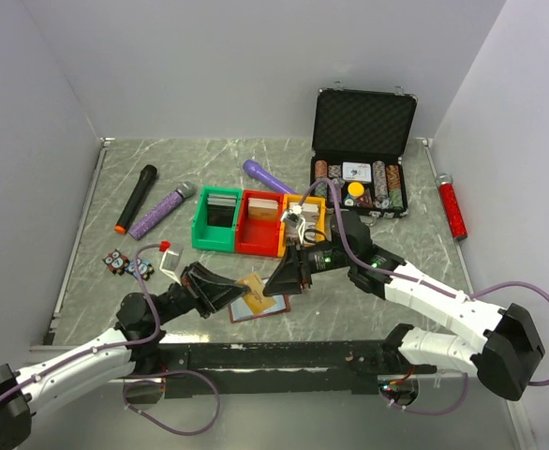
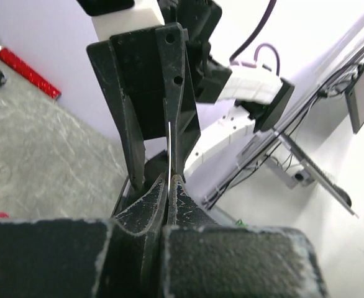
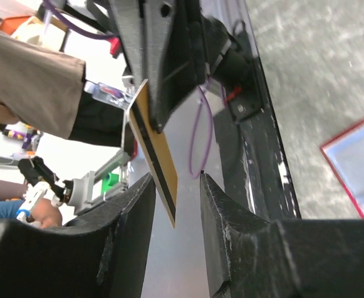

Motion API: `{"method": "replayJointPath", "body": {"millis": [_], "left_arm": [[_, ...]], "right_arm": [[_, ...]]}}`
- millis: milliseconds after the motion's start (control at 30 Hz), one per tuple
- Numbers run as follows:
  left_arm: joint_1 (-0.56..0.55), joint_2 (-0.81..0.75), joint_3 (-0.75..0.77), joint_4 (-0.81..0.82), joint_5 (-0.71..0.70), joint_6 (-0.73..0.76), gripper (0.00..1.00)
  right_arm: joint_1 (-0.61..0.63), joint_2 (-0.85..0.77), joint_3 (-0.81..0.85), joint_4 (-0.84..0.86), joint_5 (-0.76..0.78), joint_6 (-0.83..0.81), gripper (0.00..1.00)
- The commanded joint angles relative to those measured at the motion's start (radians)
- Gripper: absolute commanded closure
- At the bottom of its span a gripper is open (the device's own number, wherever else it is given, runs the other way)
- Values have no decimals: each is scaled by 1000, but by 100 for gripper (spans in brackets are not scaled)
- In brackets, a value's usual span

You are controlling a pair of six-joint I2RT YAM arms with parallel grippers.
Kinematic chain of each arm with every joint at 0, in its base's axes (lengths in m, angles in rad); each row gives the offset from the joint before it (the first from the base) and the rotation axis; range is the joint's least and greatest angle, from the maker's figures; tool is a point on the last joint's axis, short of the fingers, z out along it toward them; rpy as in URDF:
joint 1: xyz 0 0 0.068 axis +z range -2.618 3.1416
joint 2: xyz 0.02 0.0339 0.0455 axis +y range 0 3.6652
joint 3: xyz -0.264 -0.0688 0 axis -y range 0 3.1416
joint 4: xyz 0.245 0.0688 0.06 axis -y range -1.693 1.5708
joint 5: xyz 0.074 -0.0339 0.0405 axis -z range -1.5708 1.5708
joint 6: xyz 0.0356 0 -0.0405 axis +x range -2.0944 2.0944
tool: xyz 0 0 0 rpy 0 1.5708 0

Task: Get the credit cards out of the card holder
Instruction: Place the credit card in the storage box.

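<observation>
Handing a card [image 1: 253, 288] from arm to arm looks like the step in hand. The left gripper [image 1: 240, 292] is clamped tight on one edge of the tan card and holds it up off the table [image 1: 162, 169]. The right gripper [image 1: 276, 281] stands partly parted. Its fingers [image 3: 132, 211] sit either side of the card's far end with a gap showing, so I judge it has no hold.

The holder [image 1: 256, 312] lies open and flat on the table just beneath them, pale blue inside with a red rim. Whether more cards sit in its sleeves I cannot tell.

Next, the right gripper needs to close on the card. The left can then open and let it go.

No brand or lettering is legible. The card shows edge-on in the left wrist view and at a slant in the right, and the label in the chip case [image 1: 363, 122] is too small.
</observation>
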Motion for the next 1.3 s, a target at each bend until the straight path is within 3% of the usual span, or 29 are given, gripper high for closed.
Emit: {"method": "replayJointPath", "body": {"millis": [0,133,600,700,800,933,1000,1100,1200,1267], "left_arm": [[1,-43,-81,72,-56,-26,99],[1,-38,-85,86,-56,-38,99],[1,-4,-81,98,-80,-43,99],[1,0,-84,100,-68,-40,98],[2,-16,-79,53,-64,-28,78],[1,-85,-76,-39,-91,-23,34],[2,-163,-52,-195,-129,-12,18],[4,-307,3,-441,-226,14,7],[4,-452,60,-674,-345,38,5],[2,-509,106,-823,-451,49,6]], "right_arm": [[4,-5,-8,191,-30,95,59],[1,5,-21,314,-49,163,62],[19,56,30,320,-60,160,79],[19,59,41,302,-64,147,89],[14,50,55,269,-57,128,100],[-15,48,96,187,-46,80,100],[-42,44,125,116,-20,43,100],[-87,38,212,-69,98,-90,100],[-95,48,324,-279,343,-272,100],[-98,85,363,-291,405,-400,96]]}}
